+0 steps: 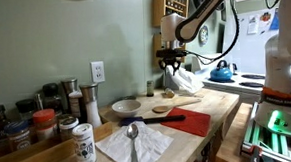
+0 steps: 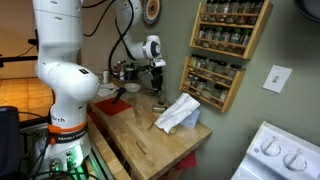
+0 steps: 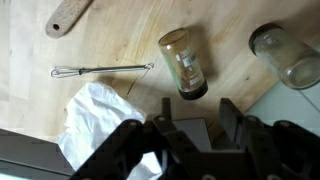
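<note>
Closest to the wrist camera are the dark fingers [image 3: 228, 112] of the gripper [image 3: 196, 110], standing apart with nothing between them. Just ahead of that gap a spice jar [image 3: 184, 60] lies on its side on the wooden countertop [image 3: 130, 40]. Its dark cap end is turned toward the fingertips and its amber body points away; whether the cap touches a finger I cannot tell. Beside one finger, partly under the gripper's body, sits a crumpled white cloth [image 3: 92, 125]. Beyond the cloth, about level with the jar, lies a thin wire whisk [image 3: 100, 69], and farther out from the gripper a wooden spoon [image 3: 68, 15] runs off the picture's edge. On the jar's other side, out past the opposite finger, a second glass jar [image 3: 286, 55] lies apart from it. In both exterior views the gripper [image 1: 170, 60] [image 2: 157, 82] hangs well above the countertop, with the white cloth [image 2: 178, 113] close by
</note>
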You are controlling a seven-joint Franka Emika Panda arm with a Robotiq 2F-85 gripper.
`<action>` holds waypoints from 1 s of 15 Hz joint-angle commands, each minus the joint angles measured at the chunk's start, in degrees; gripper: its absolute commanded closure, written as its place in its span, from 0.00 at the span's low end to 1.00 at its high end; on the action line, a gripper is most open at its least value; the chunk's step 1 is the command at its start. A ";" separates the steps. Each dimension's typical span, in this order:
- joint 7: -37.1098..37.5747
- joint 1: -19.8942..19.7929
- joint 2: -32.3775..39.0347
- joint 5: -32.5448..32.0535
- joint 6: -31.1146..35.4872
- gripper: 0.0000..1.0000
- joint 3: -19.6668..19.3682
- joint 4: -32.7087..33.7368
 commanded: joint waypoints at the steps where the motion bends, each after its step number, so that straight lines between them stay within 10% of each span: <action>1: -1.63 -5.70 -1.14 -0.73 1.73 0.19 5.20 -1.92; 4: -7.50 -8.32 -0.24 -2.61 8.65 0.01 6.49 -4.21; 15: -16.43 -10.81 9.48 -16.47 20.80 0.00 4.30 -3.05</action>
